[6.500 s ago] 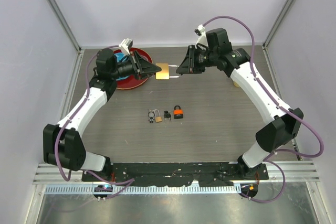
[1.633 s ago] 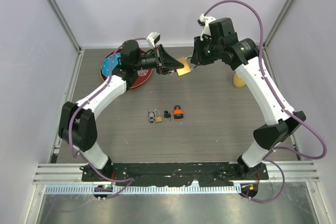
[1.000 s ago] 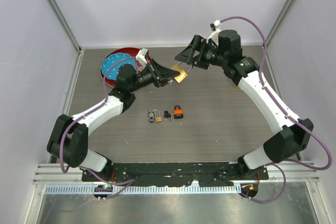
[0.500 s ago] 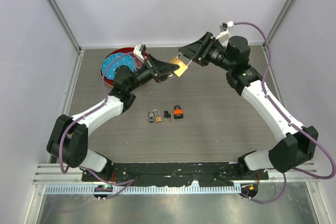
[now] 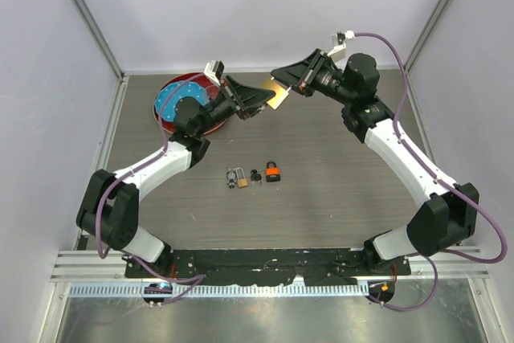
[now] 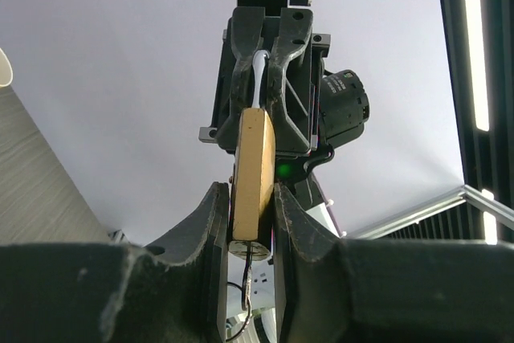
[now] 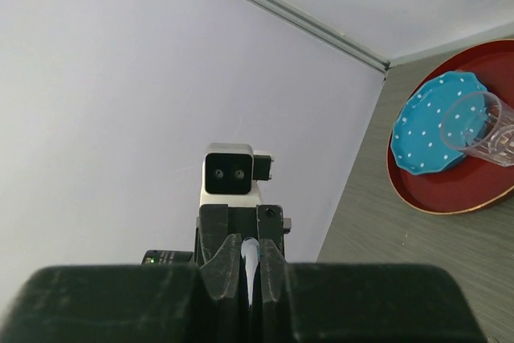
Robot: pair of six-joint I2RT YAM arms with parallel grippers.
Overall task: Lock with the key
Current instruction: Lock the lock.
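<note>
Two arms meet above the far end of the grey wood-grain tabletop (image 5: 337, 174) in the overhead view. A flat brass padlock (image 5: 278, 96) bridges them in mid-air, well apart from the small orange-and-black lock (image 5: 273, 171) lying on the surface. Left wrist view now: left jaws narrow, pinching the padlock's body (image 6: 254, 174) from both sides, while the right jaws opposite clamp its silver shackle (image 6: 257, 78). Right wrist view: right jaws nearly closed on that pale shackle (image 7: 250, 267), and a round red tray (image 7: 450, 198) carrying a blue dotted plate (image 7: 426, 138) sits off to the right.
</note>
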